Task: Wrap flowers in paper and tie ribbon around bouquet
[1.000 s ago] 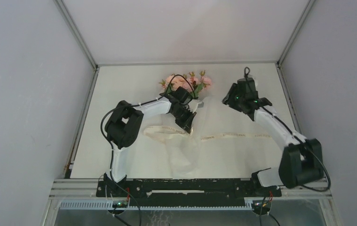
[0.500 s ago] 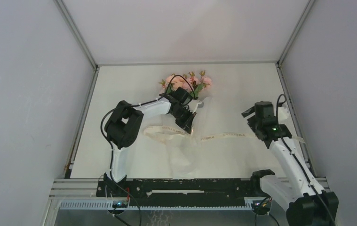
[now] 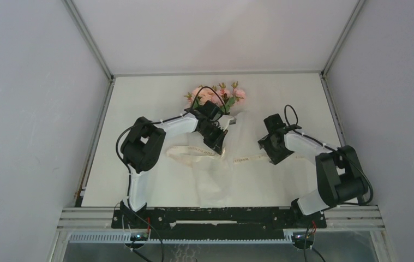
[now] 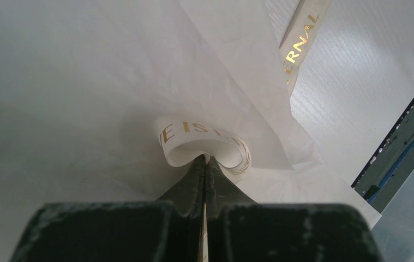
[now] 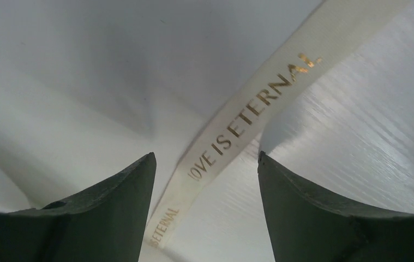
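Left gripper point(image 4: 204, 161) pinching fully closed on loop of ribbon point(image 4: 193, 143), hovering over creased paper point(image 4: 84, 82). Right gripper point(image 5: 204, 159) hanging wide apart, fingers straddling ribbon's flat stretch, not touching it. Flowers point(image 3: 215, 94) lying toward far side of table point(image 3: 155, 98), just beyond left gripper.

Robot lab test cell, grey panel walls point(image 3: 30, 109), alu frame rails point(image 3: 87, 38), white tabletop point(image 3: 150, 95)
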Controlling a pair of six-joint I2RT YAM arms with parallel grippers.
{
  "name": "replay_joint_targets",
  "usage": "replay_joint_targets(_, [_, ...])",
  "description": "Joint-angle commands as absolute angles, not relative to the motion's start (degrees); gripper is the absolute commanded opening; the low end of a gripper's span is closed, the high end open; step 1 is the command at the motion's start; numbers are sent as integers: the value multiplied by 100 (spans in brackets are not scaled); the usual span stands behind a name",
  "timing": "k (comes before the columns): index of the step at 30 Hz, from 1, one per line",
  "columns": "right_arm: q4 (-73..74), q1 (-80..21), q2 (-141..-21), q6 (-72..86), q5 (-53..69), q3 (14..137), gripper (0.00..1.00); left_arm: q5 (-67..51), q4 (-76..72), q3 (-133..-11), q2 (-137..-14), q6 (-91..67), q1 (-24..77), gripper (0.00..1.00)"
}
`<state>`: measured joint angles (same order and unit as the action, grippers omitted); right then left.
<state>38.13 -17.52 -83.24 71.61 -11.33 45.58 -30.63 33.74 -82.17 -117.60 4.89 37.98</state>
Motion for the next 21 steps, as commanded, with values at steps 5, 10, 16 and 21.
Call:
replay_joint_targets(5, [3701, -1541, -9121, 6763, -1171, 5001, 56, -3156, 3305, -8101, -11396, 470, 3807, 0])
replay_joint_targets(10, [2819, -1307, -9064, 5491, -542, 4810, 4, -3151, 3314, -8095, -11362, 476, 3811, 0])
replay_joint_targets(16, [2802, -914, -7925, 4490, -1573, 4906, 0, -3121, 3326, -8077, -11335, 504, 3806, 0])
replay_joint_targets(21, [2870, -1102, -6410, 3442, -3398, 5574, 0, -3079, 3361, -8157, -11401, 519, 3806, 0])
